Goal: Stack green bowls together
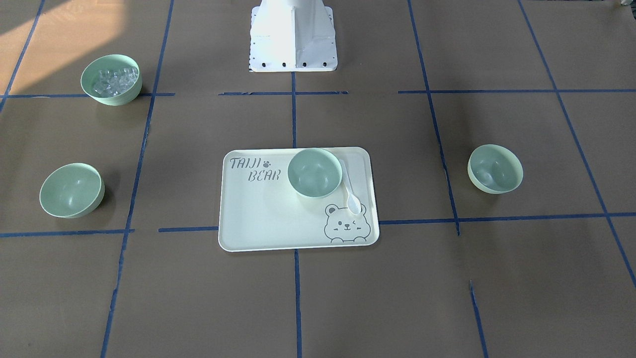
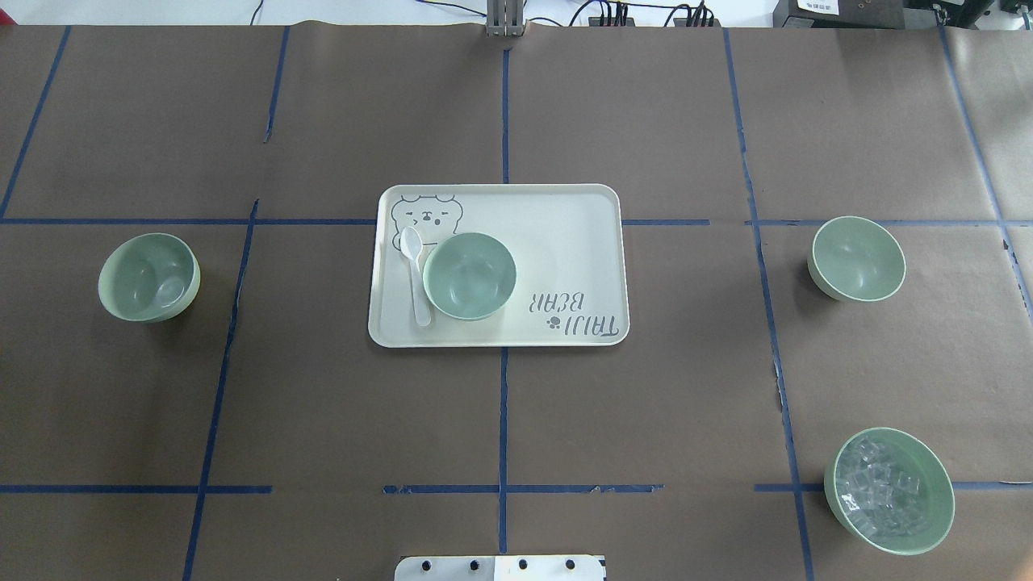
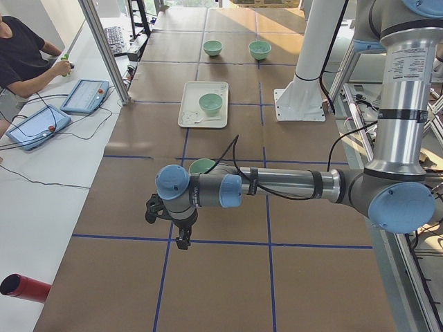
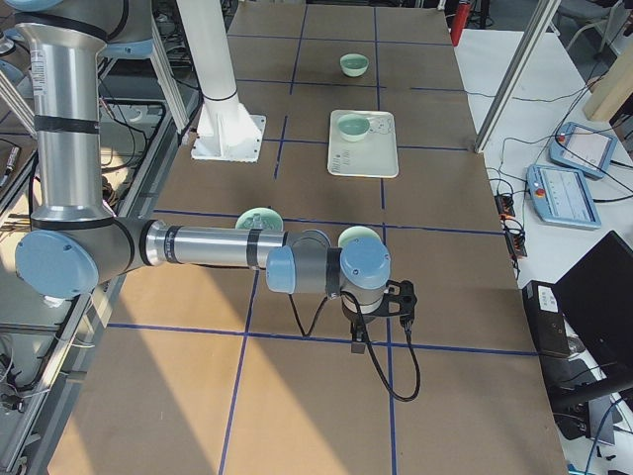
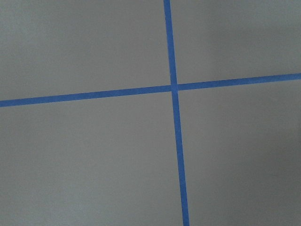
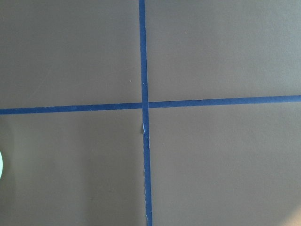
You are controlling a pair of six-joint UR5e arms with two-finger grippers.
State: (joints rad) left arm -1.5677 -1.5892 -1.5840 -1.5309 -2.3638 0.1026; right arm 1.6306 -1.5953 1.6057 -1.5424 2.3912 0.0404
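Observation:
Three plain mint-green bowls stand apart. One bowl (image 2: 470, 275) sits on the cream tray (image 2: 565, 242) in the middle. One bowl (image 2: 149, 277) is on the table's left, one bowl (image 2: 857, 258) on its right. In the exterior left view my left gripper (image 3: 181, 242) hangs above the table in front of the left bowl (image 3: 201, 166). In the exterior right view my right gripper (image 4: 356, 341) hangs in front of the right bowl (image 4: 358, 237). Both are open. Both wrist views show brown paper and blue tape, the right one also a bowl's edge.
A fourth green bowl (image 2: 889, 490) with clear cubes stands near the robot on the right. A white spoon (image 2: 416, 274) lies on the tray beside the bowl. The robot base (image 1: 293, 37) is at the table's edge. An operator (image 3: 21, 55) sits beyond the far side.

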